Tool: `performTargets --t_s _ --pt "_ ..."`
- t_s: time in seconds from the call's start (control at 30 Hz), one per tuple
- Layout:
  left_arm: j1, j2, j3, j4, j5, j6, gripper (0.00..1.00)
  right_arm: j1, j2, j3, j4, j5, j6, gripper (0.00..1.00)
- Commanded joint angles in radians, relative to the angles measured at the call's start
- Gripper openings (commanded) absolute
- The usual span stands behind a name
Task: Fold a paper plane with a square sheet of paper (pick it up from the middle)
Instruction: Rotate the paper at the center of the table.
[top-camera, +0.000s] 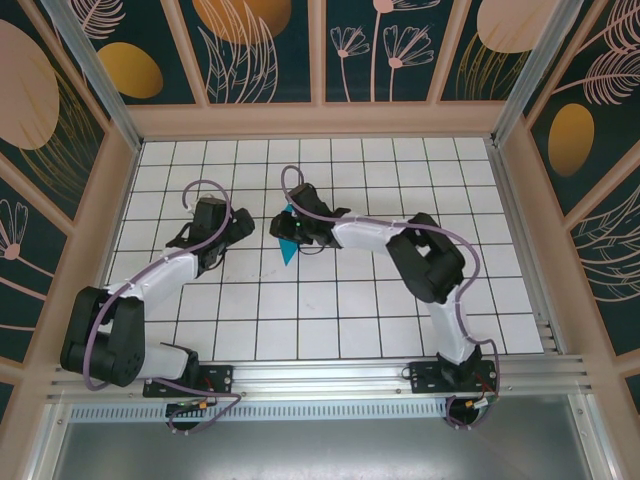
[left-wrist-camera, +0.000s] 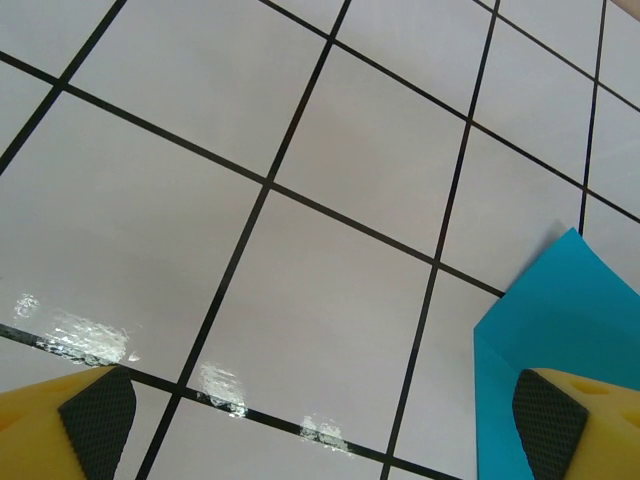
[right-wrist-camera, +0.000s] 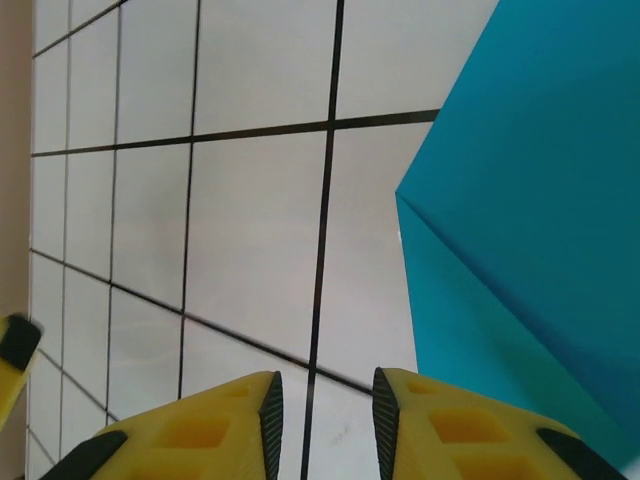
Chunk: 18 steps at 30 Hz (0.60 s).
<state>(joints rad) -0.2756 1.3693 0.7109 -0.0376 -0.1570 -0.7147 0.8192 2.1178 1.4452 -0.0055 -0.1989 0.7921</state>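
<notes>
Gridded white table (top-camera: 400, 330); teal paper (right-wrist-camera: 540, 200) lies just beside right tool (right-wrist-camera: 326, 415).

the folded paper (right-wrist-camera: 530, 200) just right of the right gripper (right-wrist-camera: 325, 410) is plain teal-blue. its fingers (right-wrist-camera: 200, 435) are yellow with black pads. beyond them the table (right-wrist-camera: 250, 230) is white, gridded with thin black lines.

Teal paper (right-wrist-camera: 540, 200) looks matt and smooth, 1 sharp crease pressed into it. White tabletop (left-wrist-camera: 330, 150) is glossy, light glaring off it. Fingers (left-wrist-camera: 25, 432) are yellow plastic, their pads (left-wrist-camera: 100, 415) black and rough-grained. Near rail (top-camera: 330, 375): dull brushed metal.
</notes>
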Motion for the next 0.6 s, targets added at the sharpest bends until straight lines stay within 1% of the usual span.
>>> performTargets --t_s 0.0,0.23,0.47,0.57 --pt "0.012 -0.016 -0.016 0.037 0.005 -0.023 0.99 0.000 0.078 0.105 -0.058 -0.069 -0.025 0.32" --pt "0.019 -0.006 -0.007 0.038 0.012 -0.030 0.99 0.000 0.165 0.196 -0.158 -0.078 -0.072 0.32" --pt "0.020 -0.003 -0.004 0.034 0.008 -0.033 0.99 -0.012 0.187 0.202 -0.243 -0.061 -0.130 0.31" --pt "0.021 0.004 0.000 0.033 0.019 -0.032 0.98 -0.021 0.175 0.176 -0.271 -0.061 -0.176 0.31"
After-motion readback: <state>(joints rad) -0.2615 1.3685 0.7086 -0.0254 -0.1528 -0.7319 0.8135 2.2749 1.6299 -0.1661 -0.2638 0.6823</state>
